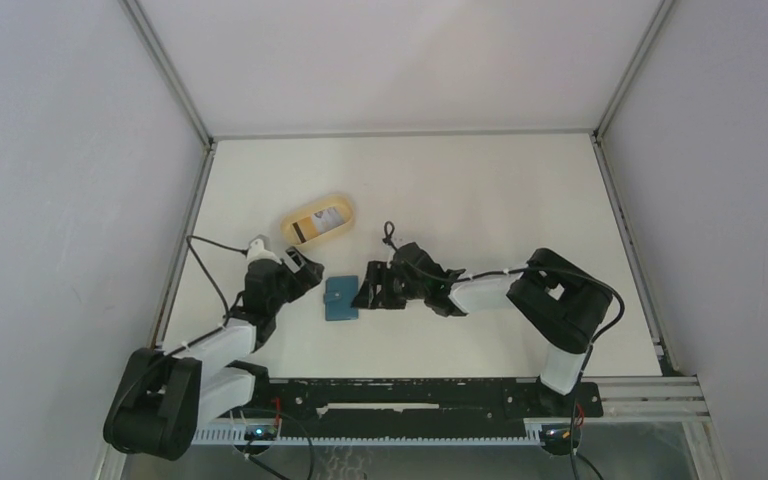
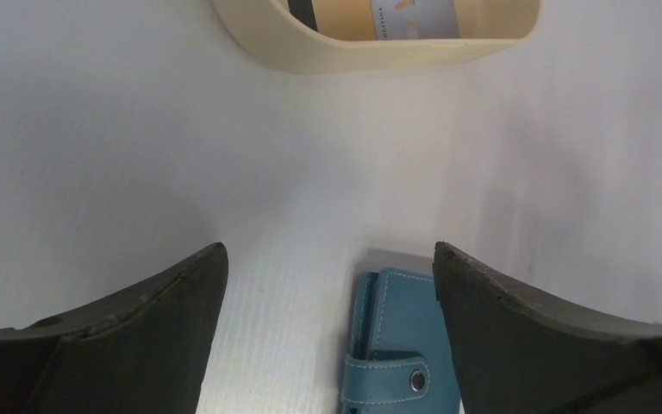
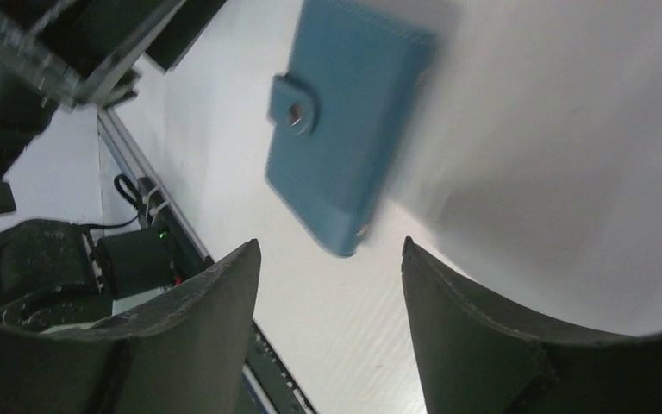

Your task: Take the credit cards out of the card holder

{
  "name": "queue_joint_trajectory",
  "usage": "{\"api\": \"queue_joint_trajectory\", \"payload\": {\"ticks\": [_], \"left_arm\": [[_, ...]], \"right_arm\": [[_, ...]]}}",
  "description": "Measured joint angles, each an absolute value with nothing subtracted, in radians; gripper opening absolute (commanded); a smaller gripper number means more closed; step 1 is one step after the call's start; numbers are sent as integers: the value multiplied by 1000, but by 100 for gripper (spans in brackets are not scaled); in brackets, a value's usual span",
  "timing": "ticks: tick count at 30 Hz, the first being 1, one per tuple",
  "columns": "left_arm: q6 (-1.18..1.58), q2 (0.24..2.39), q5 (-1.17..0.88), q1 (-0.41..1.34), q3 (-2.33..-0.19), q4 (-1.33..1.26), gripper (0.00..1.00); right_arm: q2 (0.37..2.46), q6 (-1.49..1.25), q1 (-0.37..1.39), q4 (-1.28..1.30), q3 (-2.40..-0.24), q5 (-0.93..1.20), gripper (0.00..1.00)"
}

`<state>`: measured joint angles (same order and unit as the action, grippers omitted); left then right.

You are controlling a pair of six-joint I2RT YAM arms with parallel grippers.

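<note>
**Operator:** Top view: where is the work piece?

**Technician:** The small teal-blue, stitched folding card holder (image 1: pixel 340 298) lies flat and closed on the white table (image 1: pixel 480 200). The left gripper (image 1: pixel 310 272) sits just left of it and the right gripper (image 1: pixel 364 292) just right. Beyond it, a tan oval plastic dish (image 1: pixel 286 228) contains an orange-and-grey printed item (image 1: pixel 322 222) with a dark stripe.

**Operator:** Left wrist view?

**Technician:** Jaws wide apart, empty. The card holder (image 2: pixel 401 345) lies against the right finger, its tab (image 2: pixel 392 377) snapped shut.

**Operator:** Right wrist view?

**Technician:** Jaws apart, clamping nothing. The card holder (image 3: pixel 345 129) lies just ahead, slightly blurred.

**Operator:** Handling?

**Technician:** Probably light, soft-sided and prone to slide. Pin one cover, lift the tab's free end, then pinch each thin, stiff card by its exposed edge.
</note>
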<state>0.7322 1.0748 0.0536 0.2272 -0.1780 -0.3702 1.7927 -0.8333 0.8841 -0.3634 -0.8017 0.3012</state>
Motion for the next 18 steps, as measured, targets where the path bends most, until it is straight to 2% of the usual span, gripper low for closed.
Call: {"api": "queue_joint_trajectory", "payload": {"ticks": [6,14,18], "left_arm": [[686,1174,45,227,-247,-349,68],[619,1321,18,228,-364,-326,60],[603,1368,-10,229,-398,-328,59]], "right_arm": [[1748,-822,1015,-331,-804,253,30],[1783,-844,1049,-329,-828,256,29],[1832,-844,1054,-330,-868,257,28]]}}
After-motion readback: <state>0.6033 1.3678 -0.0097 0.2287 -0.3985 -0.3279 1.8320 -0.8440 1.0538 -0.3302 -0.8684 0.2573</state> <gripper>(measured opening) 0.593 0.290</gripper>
